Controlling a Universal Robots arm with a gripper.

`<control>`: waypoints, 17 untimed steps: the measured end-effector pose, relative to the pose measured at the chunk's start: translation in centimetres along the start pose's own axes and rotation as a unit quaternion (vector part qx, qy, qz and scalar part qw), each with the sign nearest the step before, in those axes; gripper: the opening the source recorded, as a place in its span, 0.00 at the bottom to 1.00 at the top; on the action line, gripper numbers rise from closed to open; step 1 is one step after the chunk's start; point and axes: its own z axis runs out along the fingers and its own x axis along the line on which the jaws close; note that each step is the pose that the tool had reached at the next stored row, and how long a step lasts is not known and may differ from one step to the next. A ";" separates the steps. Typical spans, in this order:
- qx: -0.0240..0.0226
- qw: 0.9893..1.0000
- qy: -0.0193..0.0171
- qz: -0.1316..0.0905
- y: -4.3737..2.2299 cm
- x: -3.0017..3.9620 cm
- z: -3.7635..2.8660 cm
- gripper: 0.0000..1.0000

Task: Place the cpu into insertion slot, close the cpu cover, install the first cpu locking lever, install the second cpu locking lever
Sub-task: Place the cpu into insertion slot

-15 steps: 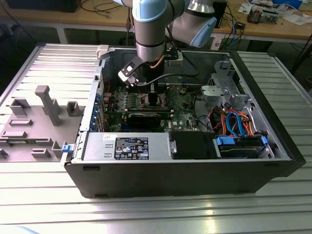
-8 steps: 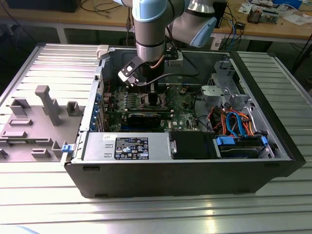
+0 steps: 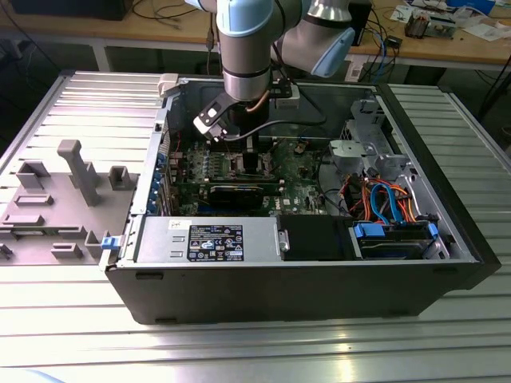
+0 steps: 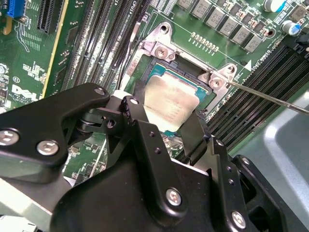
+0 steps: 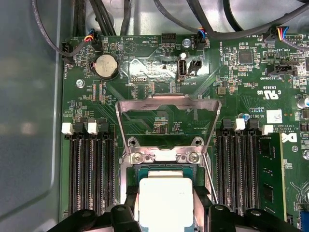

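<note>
The cpu (image 4: 171,99) (image 5: 165,200) is a small square chip with a silvery top. It sits in or just over the insertion slot (image 4: 159,72) on the green motherboard (image 3: 295,179). My gripper (image 4: 166,121) (image 5: 165,208) (image 3: 251,155) reaches down into the computer case, and its black fingers (image 4: 137,113) press against two opposite edges of the chip. The cpu cover (image 5: 169,102), a silvery frame with a square window, stands swung open beyond the slot. A thin wire locking lever (image 4: 270,96) (image 5: 207,169) sticks out beside the slot, unlatched.
Black memory slots (image 5: 89,169) (image 5: 236,169) flank the socket on both sides. The open case (image 3: 287,287) holds a power supply (image 3: 207,239), coloured cables (image 3: 383,199) and a drive bay at the exterior view's right. A grey fixture tray (image 3: 56,199) lies at the exterior view's left.
</note>
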 end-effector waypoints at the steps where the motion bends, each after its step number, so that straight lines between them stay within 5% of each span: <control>1: 0.000 1.000 0.000 0.000 0.00 0.00 0.00 0.53; 16: 0.000 1.000 0.000 0.000 0.04 0.01 -0.43 0.61; 17: 0.000 1.000 0.000 -0.001 0.04 0.00 -0.45 0.53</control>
